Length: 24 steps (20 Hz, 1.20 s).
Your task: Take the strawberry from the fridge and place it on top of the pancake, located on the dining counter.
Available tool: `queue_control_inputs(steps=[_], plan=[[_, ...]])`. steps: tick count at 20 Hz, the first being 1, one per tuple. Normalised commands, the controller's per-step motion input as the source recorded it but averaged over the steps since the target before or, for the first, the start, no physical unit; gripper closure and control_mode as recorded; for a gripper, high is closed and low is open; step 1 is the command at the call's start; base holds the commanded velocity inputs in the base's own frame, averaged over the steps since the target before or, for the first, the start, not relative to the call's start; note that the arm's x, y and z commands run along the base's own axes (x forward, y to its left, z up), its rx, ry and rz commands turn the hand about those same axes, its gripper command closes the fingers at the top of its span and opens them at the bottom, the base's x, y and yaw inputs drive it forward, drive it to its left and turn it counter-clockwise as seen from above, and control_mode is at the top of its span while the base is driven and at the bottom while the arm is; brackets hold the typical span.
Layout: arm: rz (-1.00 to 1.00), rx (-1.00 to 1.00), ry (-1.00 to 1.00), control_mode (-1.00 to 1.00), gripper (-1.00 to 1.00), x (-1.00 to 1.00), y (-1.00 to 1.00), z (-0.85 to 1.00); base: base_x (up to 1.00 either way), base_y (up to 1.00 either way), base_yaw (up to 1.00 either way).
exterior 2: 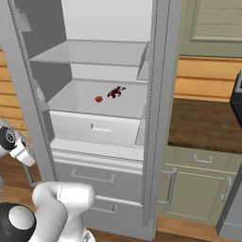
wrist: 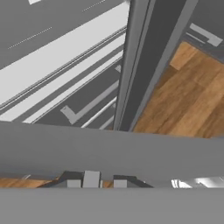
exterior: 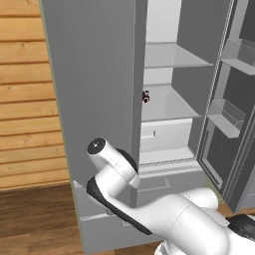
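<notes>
Pincer (wrist: 92,181) open, low beside the fridge's (exterior: 94,89) open door.
Strawberry (exterior 2: 99,99) lay on a white shelf (exterior 2: 127,101) inside, near a dark red item (exterior 2: 115,92).

From my left base view, the fridge (exterior: 94,99) door's partly open leaf hides most of the small dark-red thing (exterior: 146,96) at frame centre. In the right base view, I can tell the strawberry (exterior 2: 99,99) from the darker lump (exterior 2: 115,92) beside it; both are small. The fridge runs off every frame's top edge.
</notes>
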Motion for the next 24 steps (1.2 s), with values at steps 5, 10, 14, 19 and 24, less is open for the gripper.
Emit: queue_control_inputs(steps=[5, 10, 14, 19, 24], plan=[[0.00, -0.03, 0.00, -1.00, -1.00, -0.05, 0.25, 0.00, 0.00, 0.00, 0.00], [0.00, -0.11, 0.01, -1.00, -1.00, -0.27, 0.56, 0.27, 0.00, 0.00, 0.00], [0.00, -0.08, -0.07, -1.00, -1.00, -0.43, 0.24, 0.72, 0.00, 0.00, 0.00], [0.00, -0.01, -0.09, -1.00, -1.00, -0.18, 0.03, 0.95, 0.00, 0.00, 0.00], [0.01, -0.01, -0.21, -1.00, -1.00, -0.65, 0.07, 0.30, 0.00, 0.00, 0.00]])
